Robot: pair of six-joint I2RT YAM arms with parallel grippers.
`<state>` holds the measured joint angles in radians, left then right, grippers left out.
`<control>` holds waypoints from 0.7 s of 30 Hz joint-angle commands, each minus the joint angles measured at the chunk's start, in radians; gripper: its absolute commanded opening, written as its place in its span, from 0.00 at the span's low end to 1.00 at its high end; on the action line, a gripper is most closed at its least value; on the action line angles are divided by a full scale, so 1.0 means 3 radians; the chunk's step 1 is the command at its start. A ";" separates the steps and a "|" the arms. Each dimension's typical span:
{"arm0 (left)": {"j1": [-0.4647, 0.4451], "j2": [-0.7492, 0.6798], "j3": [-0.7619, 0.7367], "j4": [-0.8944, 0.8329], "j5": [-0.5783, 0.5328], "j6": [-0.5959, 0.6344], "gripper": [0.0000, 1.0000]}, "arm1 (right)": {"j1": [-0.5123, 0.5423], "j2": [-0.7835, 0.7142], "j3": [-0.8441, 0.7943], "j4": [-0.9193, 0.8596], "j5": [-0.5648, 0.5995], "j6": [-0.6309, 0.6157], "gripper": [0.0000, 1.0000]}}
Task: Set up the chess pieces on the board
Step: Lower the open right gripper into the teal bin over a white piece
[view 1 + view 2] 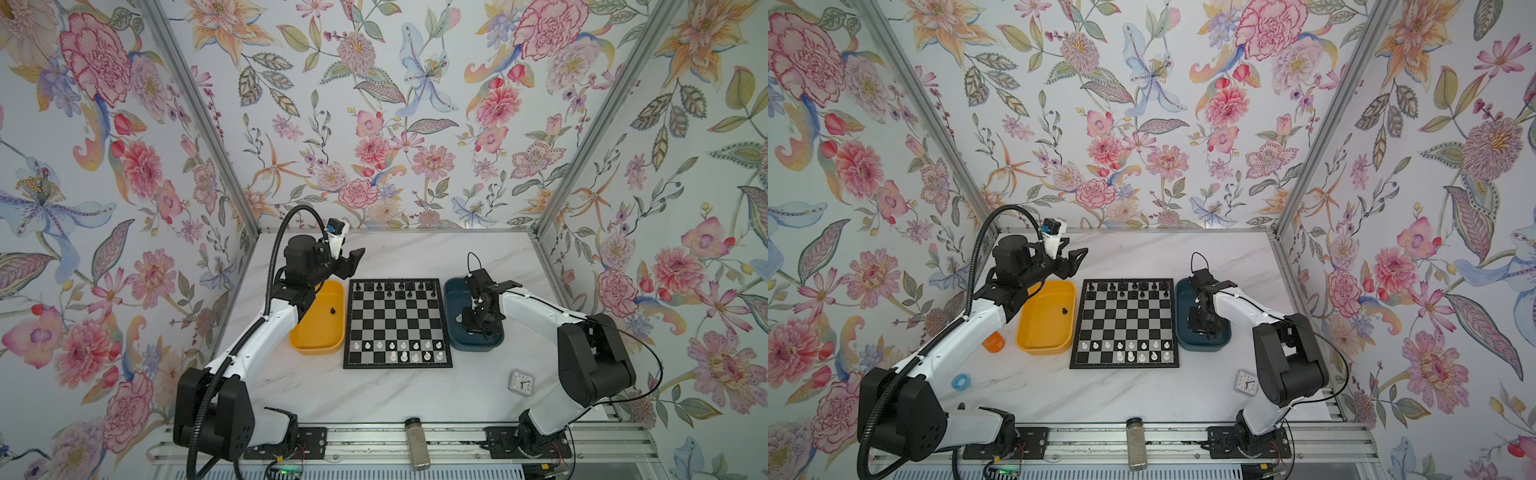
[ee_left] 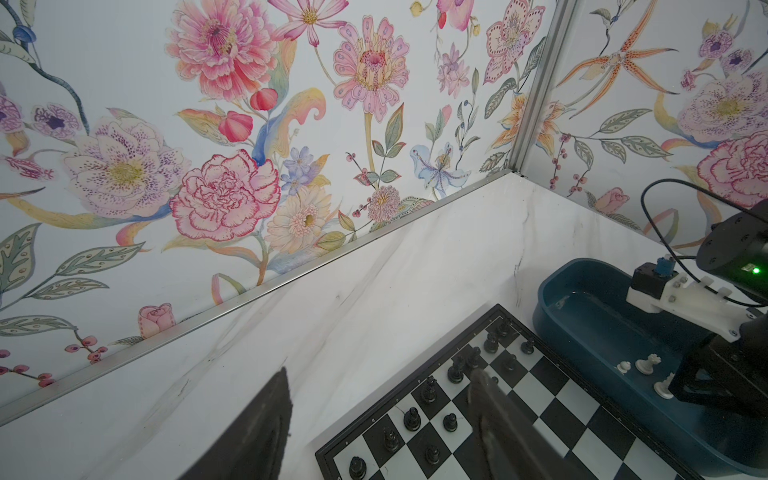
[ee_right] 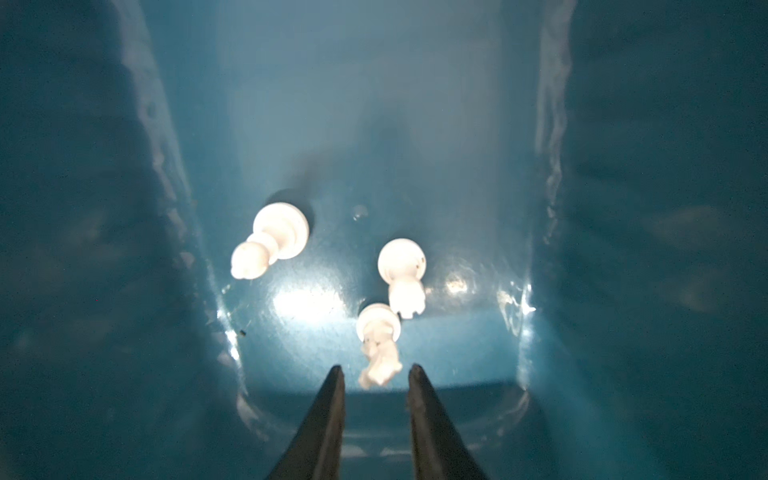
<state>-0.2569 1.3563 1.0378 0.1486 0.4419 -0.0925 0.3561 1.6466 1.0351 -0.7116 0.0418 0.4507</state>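
Note:
The board (image 1: 397,324) (image 1: 1125,324) lies mid-table. Black chess pieces (image 1: 389,286) fill its far rows and white ones (image 1: 403,345) its near rows. One black piece (image 1: 332,311) lies in the yellow tray (image 1: 318,347). My right gripper (image 3: 376,368) (image 1: 478,326) reaches down into the dark blue tray (image 1: 453,287). Its jaws stand slightly apart around the head of a white knight (image 3: 378,345), with a gap on each side. A white bishop (image 3: 274,241) and a white rook (image 3: 403,270) lie beside the knight. My left gripper (image 2: 380,372) (image 1: 354,259) hangs open and empty above the board's far left corner.
A small clock (image 1: 521,382) sits near the right arm's base and a jar (image 1: 417,442) lies on the front rail. An orange object (image 1: 993,343) and a blue ring (image 1: 960,381) rest left of the yellow tray. Floral walls close in three sides.

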 commanded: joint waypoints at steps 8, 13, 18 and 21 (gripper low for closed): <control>0.0054 -0.0006 0.0079 -0.0045 0.0076 0.0032 0.69 | -0.0037 0.0067 0.0073 0.0001 0.0061 0.0033 0.25; 0.0061 -0.0004 0.0079 -0.0045 0.0084 0.0032 0.69 | -0.0035 0.0090 0.0088 0.0005 0.0060 0.0022 0.22; 0.0065 0.0002 0.0079 -0.0045 0.0081 0.0032 0.69 | -0.0042 0.0104 0.0093 0.0004 0.0060 0.0020 0.19; 0.0074 -0.0001 0.0079 -0.0045 0.0081 0.0032 0.69 | -0.0042 0.0100 0.0093 0.0005 0.0062 0.0016 0.18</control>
<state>-0.2485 1.3563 1.0378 0.1486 0.4427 -0.0925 0.3508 1.6554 1.0397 -0.7090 0.0444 0.4503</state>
